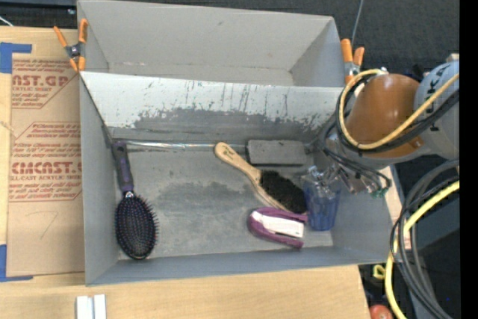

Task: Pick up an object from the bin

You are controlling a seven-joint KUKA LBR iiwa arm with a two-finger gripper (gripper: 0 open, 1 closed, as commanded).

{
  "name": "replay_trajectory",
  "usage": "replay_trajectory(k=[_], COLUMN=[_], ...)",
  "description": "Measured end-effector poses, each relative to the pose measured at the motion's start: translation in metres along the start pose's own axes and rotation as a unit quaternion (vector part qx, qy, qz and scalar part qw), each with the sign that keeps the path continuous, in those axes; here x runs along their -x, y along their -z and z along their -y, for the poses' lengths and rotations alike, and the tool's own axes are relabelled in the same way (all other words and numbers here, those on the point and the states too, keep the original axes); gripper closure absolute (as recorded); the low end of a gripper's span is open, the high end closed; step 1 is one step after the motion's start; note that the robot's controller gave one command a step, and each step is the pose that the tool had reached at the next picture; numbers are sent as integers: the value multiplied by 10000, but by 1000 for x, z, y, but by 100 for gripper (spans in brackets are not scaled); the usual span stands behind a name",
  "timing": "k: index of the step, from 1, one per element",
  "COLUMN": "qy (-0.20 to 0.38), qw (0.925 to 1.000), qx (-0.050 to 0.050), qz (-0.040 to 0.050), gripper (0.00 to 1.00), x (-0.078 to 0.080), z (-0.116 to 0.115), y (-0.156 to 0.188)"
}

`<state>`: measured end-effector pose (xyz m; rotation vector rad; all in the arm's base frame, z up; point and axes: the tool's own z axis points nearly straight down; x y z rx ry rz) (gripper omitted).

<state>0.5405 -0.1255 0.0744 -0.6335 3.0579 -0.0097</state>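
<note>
My gripper point(326, 180) hangs low at the right end of the bin, below the arm's orange cover. Right under it stands a small blue cup-like thing point(323, 214) against the right wall; whether the gripper touches it I cannot tell. Just to the left lies a wooden-handled brush point(258, 177) with black bristles, its bristle head close to the gripper. A purple and white stapler point(278, 225) lies in front of that brush, beside the blue thing. A dark grey block point(276, 152) rests by the back wall, left of the gripper.
A black hairbrush with a purple handle point(133, 214) lies along the left wall, bristle head toward the front corner. The bin floor between it and the wooden brush is bare metal. The arm and its cables crowd the right rim.
</note>
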Motion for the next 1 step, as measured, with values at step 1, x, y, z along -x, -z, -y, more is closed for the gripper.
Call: replay_trajectory(k=[1], qy=[0], qw=[10000], qx=[0], qz=[0], gripper=[100], x=[0], z=[0], y=[0])
